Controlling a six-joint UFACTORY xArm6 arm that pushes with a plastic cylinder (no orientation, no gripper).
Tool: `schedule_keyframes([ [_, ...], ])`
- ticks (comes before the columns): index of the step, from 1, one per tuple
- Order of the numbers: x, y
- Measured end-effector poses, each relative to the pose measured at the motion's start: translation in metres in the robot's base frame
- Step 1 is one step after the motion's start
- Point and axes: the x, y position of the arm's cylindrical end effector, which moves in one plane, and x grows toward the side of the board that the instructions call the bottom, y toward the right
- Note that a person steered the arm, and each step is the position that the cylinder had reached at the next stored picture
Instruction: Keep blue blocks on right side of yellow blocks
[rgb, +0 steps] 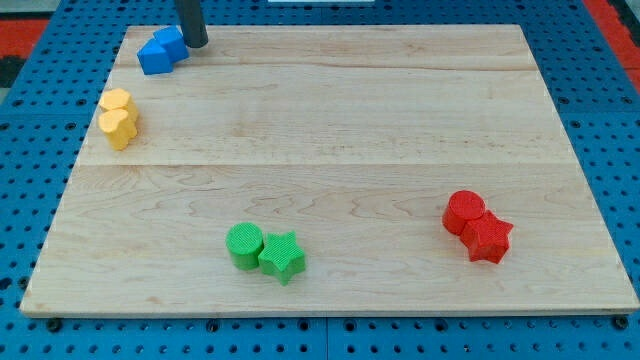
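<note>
Two blue blocks (162, 51), pressed together, sit near the board's top left corner; their shapes are hard to make out. My tip (196, 44) is just to their right, touching or nearly touching them. Two yellow blocks (118, 117) lie below them at the left edge, a hexagon-like one above a heart-like one, touching. The blue blocks stand a little to the right of the yellow ones and higher in the view.
A green cylinder (244, 245) and green star (282, 257) touch near the bottom middle. A red cylinder (465, 211) and red star (488, 238) touch at the lower right. The wooden board (340, 130) rests on a blue pegboard table.
</note>
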Motion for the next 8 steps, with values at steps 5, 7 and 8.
schedule_keyframes([
  [5, -0.004, -0.042],
  [7, 0.034, 0.013],
  [8, -0.018, 0.006],
])
